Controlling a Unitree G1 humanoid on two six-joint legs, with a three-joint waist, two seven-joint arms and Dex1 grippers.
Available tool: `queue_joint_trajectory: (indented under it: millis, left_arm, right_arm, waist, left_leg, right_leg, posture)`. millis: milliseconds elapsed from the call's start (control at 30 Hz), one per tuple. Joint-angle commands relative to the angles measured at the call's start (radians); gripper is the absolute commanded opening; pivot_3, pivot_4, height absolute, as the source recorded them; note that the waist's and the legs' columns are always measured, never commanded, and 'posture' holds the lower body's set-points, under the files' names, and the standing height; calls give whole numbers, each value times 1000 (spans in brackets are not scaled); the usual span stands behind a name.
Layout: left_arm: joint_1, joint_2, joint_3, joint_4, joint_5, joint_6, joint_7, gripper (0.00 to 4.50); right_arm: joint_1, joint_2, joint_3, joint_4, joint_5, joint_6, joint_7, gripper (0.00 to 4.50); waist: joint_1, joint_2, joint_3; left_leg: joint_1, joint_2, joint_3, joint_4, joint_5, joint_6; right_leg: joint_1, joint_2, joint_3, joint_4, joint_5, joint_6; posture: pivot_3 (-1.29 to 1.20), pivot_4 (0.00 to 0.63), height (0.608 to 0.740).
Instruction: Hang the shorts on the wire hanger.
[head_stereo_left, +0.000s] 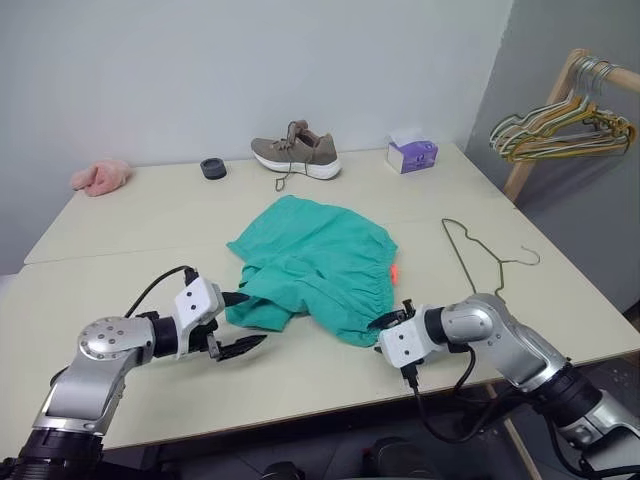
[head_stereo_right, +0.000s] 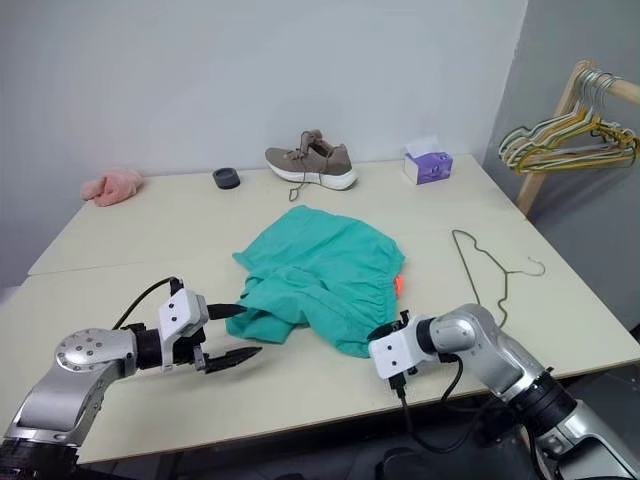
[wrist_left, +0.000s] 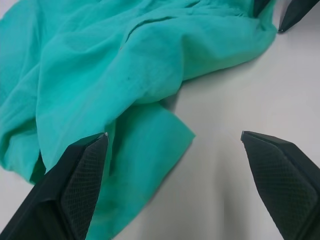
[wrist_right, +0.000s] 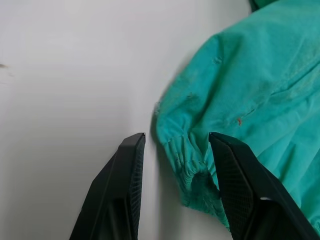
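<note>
The teal-green shorts (head_stereo_left: 310, 262) lie crumpled in the middle of the table (head_stereo_left: 140, 220), with a small orange tag (head_stereo_left: 394, 271) at their right edge. The thin wire hanger (head_stereo_left: 478, 258) lies flat to their right, apart from them. My left gripper (head_stereo_left: 242, 322) is open at the shorts' near left corner; one finger rests over the cloth (wrist_left: 125, 65) and the other over bare table. My right gripper (wrist_right: 177, 135) straddles the gathered waistband corner (wrist_right: 192, 170) at the near right. Its jaws are narrowed, and a thin strip of table shows beside one finger.
Along the far edge of the table lie a pink fluffy cloth (head_stereo_left: 100, 177), a black ring (head_stereo_left: 213, 168), a tan shoe (head_stereo_left: 297, 152) and a purple tissue box (head_stereo_left: 412, 155). A bunch of wire hangers (head_stereo_left: 560, 125) hangs on a wooden rack at the far right.
</note>
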Motion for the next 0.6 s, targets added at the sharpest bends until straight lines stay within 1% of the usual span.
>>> queue_joint_trajectory:
  millis: [33, 200, 267, 300, 433, 533, 600]
  left_arm:
    - [-24, -7, 6, 1, 8, -33, 18, 4500]
    - [-38, -37, -1, 9, 19, -45, 47, 4500]
    - [-46, -54, -1, 21, 29, -53, 67, 4500]
    - [-48, -61, -2, 27, 34, -58, 77, 4500]
    - [-66, -102, -4, 63, 55, -83, 125, 4500]
    - [-99, -130, -6, 131, 96, -141, 176, 4500]
    - [-124, -143, -3, 181, 118, -177, 208, 4500]
  right_arm:
    - [-27, -2, -10, 0, -42, -10, -18, 2155]
    - [-24, 0, -5, 6, -80, -26, -26, 2155]
    - [-25, 19, -14, -1, -72, -14, -35, 1776]
    - [-24, 28, -20, -8, -65, -8, -38, 1517]
    - [-16, 89, -70, -63, 19, 89, -27, 96]
    - [-24, 127, -119, -116, 94, 187, -16, 44]
    - [-35, 133, -147, -143, 134, 239, -6, 44]
  waist:
    - [0, 0, 0]
    - [0, 0, 0]
    - [0, -1, -1]
    - [0, -1, -1]
    - [-1, -1, -1]
    - [0, -1, -1]
    - [0, -1, -1]
  left_leg:
    - [0, 0, 0, 0, 0, 0]
    - [0, 0, 0, 0, 0, 0]
    - [0, 0, 0, 0, 0, 0]
    - [0, 0, 0, 0, 0, 0]
    - [0, 0, 0, 0, 0, 0]
    - [0, 0, -2, 0, 0, 0]
    - [0, 0, -3, 0, 0, 0]
  right_leg:
    - [0, 0, 0, 0, 0, 0]
    - [0, -1, 1, 0, 0, 0]
    - [0, -1, 1, 0, 0, 0]
    - [0, -1, 1, 0, 0, 1]
    - [0, 0, 0, 0, 0, 0]
    - [0, 0, 0, 0, 0, 0]
    - [0, 0, 0, 0, 0, 0]
  posture:
    - [-172, 0, 740]
    - [-173, 0, 740]
    - [-173, 0, 740]
    - [-174, 0, 740]
    - [-179, 0, 740]
    - [-187, 0, 740]
    - [-187, 0, 740]
